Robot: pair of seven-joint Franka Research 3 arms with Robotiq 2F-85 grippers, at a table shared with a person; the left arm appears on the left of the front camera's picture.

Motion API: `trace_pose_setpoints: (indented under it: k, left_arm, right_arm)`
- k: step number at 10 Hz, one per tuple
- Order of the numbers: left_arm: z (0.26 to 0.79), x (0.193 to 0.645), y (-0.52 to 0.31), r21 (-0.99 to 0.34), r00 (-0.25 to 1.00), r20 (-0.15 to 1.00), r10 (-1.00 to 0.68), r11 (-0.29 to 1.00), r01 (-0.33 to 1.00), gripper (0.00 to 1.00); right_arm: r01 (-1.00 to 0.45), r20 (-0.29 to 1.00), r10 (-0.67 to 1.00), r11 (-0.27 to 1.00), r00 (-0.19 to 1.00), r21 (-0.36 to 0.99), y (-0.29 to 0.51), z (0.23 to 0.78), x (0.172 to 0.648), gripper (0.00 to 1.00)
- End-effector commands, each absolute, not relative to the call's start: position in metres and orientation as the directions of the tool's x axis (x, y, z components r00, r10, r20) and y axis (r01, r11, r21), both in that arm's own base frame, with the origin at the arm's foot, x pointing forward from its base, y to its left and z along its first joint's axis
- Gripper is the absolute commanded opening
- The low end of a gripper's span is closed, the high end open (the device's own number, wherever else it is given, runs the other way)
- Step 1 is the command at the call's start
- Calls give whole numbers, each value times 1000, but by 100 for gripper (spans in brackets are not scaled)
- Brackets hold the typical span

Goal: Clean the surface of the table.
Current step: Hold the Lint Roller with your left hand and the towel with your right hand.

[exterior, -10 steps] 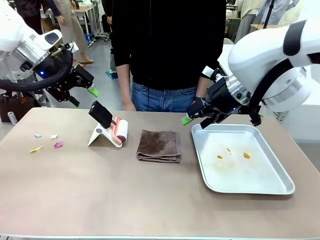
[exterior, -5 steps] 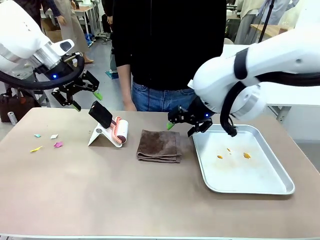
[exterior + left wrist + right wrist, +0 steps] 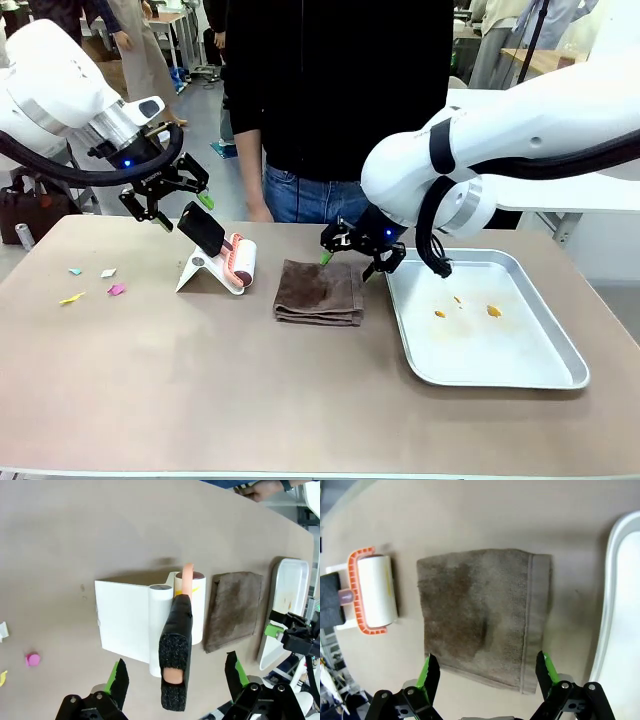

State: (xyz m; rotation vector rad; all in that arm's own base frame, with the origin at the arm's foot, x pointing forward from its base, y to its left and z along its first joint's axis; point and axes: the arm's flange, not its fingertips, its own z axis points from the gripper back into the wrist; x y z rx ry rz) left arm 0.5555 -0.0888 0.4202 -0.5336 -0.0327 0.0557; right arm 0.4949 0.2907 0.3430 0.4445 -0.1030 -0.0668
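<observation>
Left claw (image 3: 184,211) spread over lint roller (image 3: 238,262); right claw (image 3: 347,262) spread over cloth (image 3: 318,292).

Table (image 3: 250,390): large and rectangular, with a smooth matte beige-brown top and a thin pale edge along the near side. It stands level and spans the front view from side to side. The near half of the top is bare. A few small coloured scraps (image 3: 116,289) lie loose on its left part, toward the far edge.
</observation>
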Motion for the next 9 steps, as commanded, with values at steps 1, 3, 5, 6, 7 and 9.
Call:
trace_pose_setpoints:
  k: [1,3,5,6,7,9]
  left_arm:
    - [425,559,-91,-522,998,6,62,852,-50,100]
    - [419,560,-92,-533,999,-4,39,846,-35,100]
    - [416,560,-93,-535,1000,-15,24,844,-28,100]
    - [415,560,-90,-530,1000,-11,23,848,-26,100]
    - [414,559,-86,-530,1000,-14,23,848,-27,100]
    - [412,559,-80,-535,1000,-15,23,845,-27,100]
  right_arm:
    - [70,53,-99,915,994,397,304,349,506,100]
    - [101,36,-121,934,992,343,307,342,510,100]
    - [112,41,-129,953,991,280,314,335,513,100]
    - [112,52,-129,961,990,252,317,333,515,100]
    - [114,56,-128,973,990,201,322,331,515,100]
    - [119,58,-127,985,990,122,332,325,516,100]
